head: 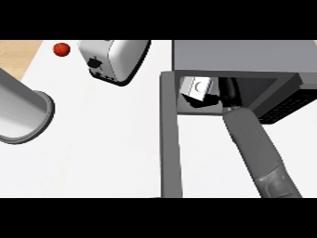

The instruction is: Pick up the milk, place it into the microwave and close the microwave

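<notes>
We're inside the microwave (pixel 247 58) now! Our right hand (pixel 228 92) reaches through the opening, black fingers wrapped around the milk (pixel 196 87), which sits tilted in the left part of the cavity. The door (pixel 170 139) stands wide open, edge toward us, left of our forearm. Out on the white counter (pixel 99 153) we see the toaster (pixel 113 58) and a small red fruit (pixel 62 49) beside it. A large grey-white cylinder is at the left edge.

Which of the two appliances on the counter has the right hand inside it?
The grey microwave at the right, door open, with the right hand holding the milk inside. The toaster stands apart at its left.
</notes>
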